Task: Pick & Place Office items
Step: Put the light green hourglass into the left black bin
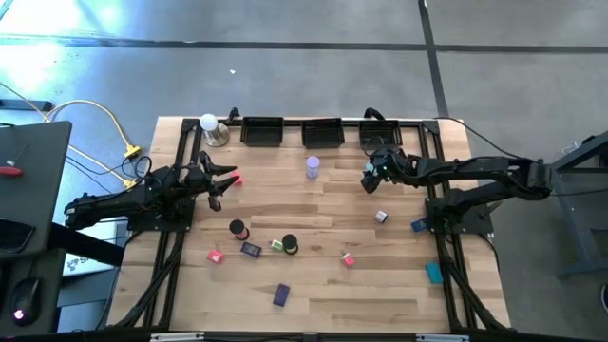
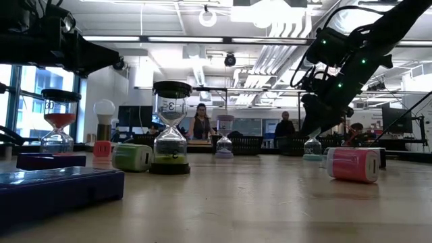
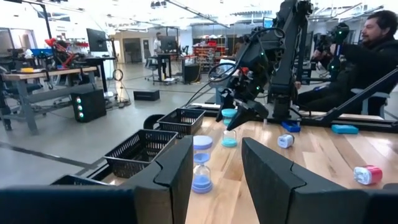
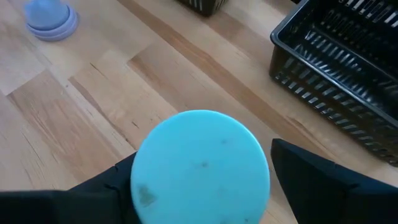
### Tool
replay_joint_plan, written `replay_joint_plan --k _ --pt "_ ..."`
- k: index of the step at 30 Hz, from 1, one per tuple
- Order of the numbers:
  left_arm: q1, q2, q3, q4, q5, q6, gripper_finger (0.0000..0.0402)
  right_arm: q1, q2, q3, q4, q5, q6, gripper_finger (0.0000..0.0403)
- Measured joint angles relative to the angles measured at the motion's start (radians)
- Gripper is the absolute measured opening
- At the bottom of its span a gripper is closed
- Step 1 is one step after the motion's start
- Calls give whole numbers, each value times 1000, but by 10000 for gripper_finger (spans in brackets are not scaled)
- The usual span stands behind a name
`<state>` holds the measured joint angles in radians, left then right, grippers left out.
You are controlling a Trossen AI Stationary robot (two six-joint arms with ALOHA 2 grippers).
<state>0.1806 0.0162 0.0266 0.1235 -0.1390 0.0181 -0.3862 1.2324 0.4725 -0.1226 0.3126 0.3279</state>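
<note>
My right gripper (image 1: 369, 179) hangs open at the back right, slanting down over a teal hourglass (image 3: 229, 129) that stands upright on the table. In the right wrist view its round teal top (image 4: 202, 165) fills the space between the two fingers; I cannot tell whether they touch it. A lilac hourglass (image 1: 313, 168) stands to its left. My left gripper (image 1: 223, 180) waits level at the left, open, with nothing between its fingers (image 3: 180, 174). Other office items lie scattered on the near half: a red hourglass (image 1: 237, 229), a green one (image 1: 285, 245), pink blocks (image 1: 348, 258) and a purple block (image 1: 281, 295).
Three black mesh trays (image 1: 263, 131), (image 1: 323, 132), (image 1: 378, 133) line the far edge, and a white ball lamp (image 1: 211, 128) stands at the far left. A teal block (image 1: 434, 273), a blue block (image 1: 419, 225) and a small lilac piece (image 1: 381, 217) lie by the right arm. People are in the room beyond.
</note>
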Motion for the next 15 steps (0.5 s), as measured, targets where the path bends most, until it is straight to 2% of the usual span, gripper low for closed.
replay_joint_plan --k 5,13,15 --pt "0 0 0 0 0 0 133 0 0 0 0 -1 0 244" --pt "0 0 0 -7 0 0 133 0 0 0 0 -23 0 166" --pt "0 0 0 -7 0 3 133 0 0 0 1 -42 0 162"
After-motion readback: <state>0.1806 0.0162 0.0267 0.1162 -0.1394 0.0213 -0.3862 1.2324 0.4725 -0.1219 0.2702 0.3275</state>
